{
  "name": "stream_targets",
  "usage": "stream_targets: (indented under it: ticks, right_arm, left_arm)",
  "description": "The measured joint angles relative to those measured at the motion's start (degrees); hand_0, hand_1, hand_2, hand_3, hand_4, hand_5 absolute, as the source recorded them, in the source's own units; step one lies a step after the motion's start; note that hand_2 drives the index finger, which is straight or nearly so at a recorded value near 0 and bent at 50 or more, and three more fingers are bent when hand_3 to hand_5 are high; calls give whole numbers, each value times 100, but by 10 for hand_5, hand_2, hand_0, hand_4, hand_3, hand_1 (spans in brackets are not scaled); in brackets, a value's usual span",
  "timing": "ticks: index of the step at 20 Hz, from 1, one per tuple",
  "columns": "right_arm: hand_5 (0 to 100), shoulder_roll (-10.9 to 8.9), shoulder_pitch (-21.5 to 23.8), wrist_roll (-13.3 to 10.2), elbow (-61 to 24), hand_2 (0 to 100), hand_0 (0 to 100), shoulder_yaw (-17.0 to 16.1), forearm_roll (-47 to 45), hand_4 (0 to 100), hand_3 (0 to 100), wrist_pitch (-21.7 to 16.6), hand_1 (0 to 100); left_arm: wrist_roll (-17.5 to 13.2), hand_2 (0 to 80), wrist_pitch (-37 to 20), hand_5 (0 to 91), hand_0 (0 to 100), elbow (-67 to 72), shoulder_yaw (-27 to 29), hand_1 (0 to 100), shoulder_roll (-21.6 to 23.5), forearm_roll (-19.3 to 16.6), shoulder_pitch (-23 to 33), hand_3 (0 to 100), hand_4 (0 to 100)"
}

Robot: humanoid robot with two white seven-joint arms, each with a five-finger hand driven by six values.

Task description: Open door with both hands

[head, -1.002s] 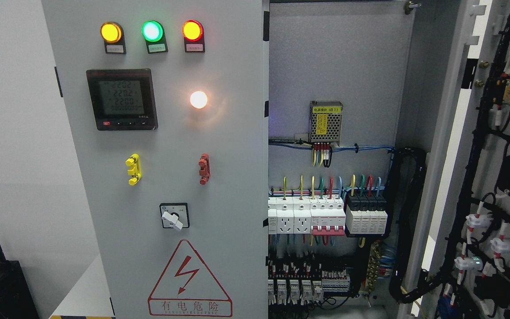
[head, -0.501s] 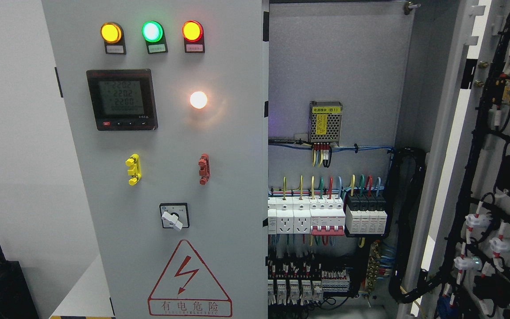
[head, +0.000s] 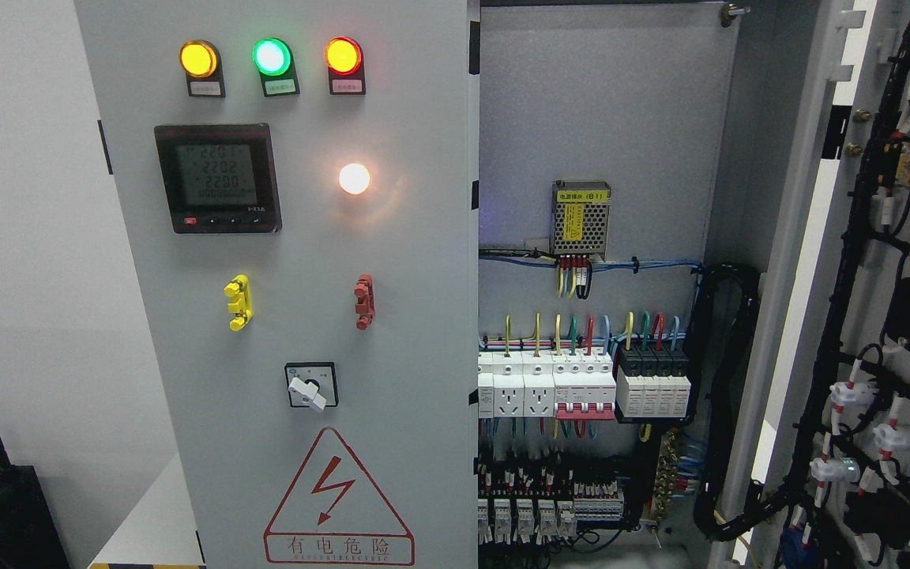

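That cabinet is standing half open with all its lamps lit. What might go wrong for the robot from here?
1. The lit lamps and the meter suggest live power, so a hand straying among the exposed wires could be dangerous.
2. The right door hangs open with cables on its inside; an arm could snag them.
3. The left door looks closed; reaching for it might bump the switch.
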Motion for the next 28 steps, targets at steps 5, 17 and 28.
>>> stream_targets:
  ticks: [5,17,28]
  right_arm:
    - [0,-294,568,1,-1184,0,0,104,-4,0,0,-76,0]
    - [0,-767,736,6,-2969,0,0,224,-17,0,0,-472,0]
    - [0,-1044,211,21,-3847,0,0,501,-26,0,0,-958,0]
  left_arm:
    - [-2,0,-17,0,0,-53,-6,0,-13,13,-22,0,32]
    - [-17,0,-23,0,0,-115,-13,0,-145,15,-35,0,32]
    - [-10,0,-23,0,0,-134,-15,0,-202,15,-37,0,33]
